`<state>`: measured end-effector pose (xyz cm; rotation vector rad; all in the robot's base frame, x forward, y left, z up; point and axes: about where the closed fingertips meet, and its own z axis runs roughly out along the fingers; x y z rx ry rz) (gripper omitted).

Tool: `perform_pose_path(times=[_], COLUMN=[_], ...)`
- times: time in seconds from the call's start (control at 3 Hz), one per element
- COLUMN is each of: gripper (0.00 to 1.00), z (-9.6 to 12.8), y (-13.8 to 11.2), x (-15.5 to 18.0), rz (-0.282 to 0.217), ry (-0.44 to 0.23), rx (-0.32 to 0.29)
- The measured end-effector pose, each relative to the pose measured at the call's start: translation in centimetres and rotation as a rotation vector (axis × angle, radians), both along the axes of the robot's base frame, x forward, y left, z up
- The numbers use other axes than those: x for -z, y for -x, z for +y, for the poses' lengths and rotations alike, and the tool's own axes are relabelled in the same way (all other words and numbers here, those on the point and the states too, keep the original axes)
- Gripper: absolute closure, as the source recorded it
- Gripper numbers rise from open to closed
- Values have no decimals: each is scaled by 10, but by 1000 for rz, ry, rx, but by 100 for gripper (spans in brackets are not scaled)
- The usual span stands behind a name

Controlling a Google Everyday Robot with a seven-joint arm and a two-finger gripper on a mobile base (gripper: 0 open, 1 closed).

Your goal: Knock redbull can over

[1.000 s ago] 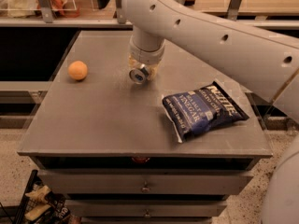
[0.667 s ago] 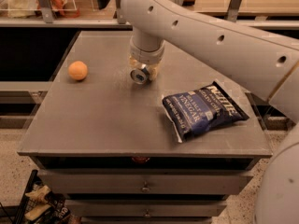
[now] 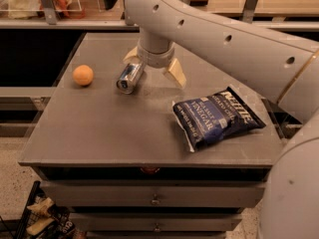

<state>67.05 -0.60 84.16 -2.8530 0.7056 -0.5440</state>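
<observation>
**Redbull can tipped beside spread pincer**

Since a second ago: redbull can (image 3: 130,77) no longer seen end-on under the wrist, now slanted with its side showing, shifted a little farther left from the Kettle chip bag (image 3: 218,117). Silver round end turned forward and left, away from the bag; other end pointing back toward the pincer (image 3: 153,66). Cannot tell whether lying flat on the tabletop (image 3: 119,133) or partly propped.

Pincer: behind and left of the chip bag, low over the tabletop, spread wide. Both cream fingers now in plain sight, partly hidden before. One finger behind the can's far end, the other on the side nearer the bag, clear of the can. Nothing pinched.

Unmoved: chip bag flat near the right front of the tabletop; orange (image 3: 82,75) well left of the bag, beyond the can, apart from it.

Writing: on the dark blue bag, "Kettle" in large white letters along the right end, "Sea Salt & Vinegar" in smaller white letters across the middle, all running at a slant. On the can, nothing readable; only metal sheen and a bluish panel.
</observation>
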Motion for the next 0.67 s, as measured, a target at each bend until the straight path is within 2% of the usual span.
perform_pose_path(times=[0.33, 0.67], gripper=[0, 0], z=[-1, -3], y=[-1, -9], x=[-1, -13], rz=[1, -22], ry=[1, -21], rx=[5, 32])
